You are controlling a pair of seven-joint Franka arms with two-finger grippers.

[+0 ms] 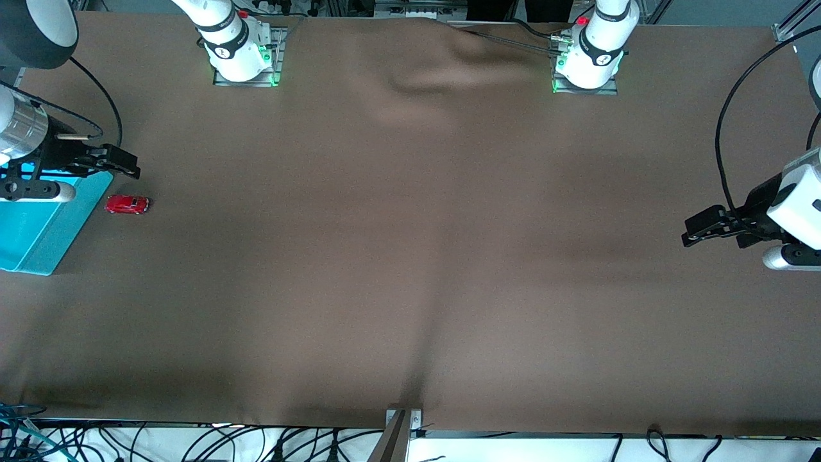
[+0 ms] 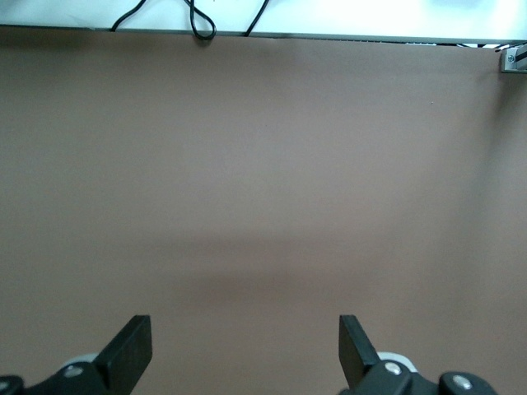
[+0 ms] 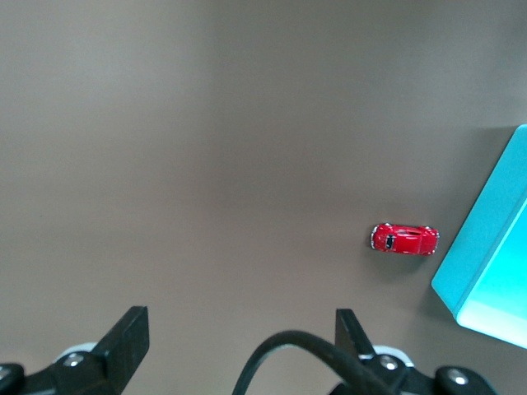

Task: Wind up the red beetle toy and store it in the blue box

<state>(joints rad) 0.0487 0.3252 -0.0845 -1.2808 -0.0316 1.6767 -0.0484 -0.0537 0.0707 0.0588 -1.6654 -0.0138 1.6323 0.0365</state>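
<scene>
Here the red toy car [image 1: 127, 204] sits on its wheels on the brown table [image 1: 410, 256] at the right arm's end, just beside the blue box [image 1: 38, 224] but not touching it. The box lies flat at the table's edge on that same end, partly cut off by the front view. The right tool [image 1: 125, 163] hangs in the air over the box's corner and the cloth next to the car, its jaws spread wide with nothing between them. The left tool [image 1: 696, 230] hovers over bare cloth at the left arm's end, well apart from both car and box, likewise wide open and holding nothing; that arm waits.
</scene>
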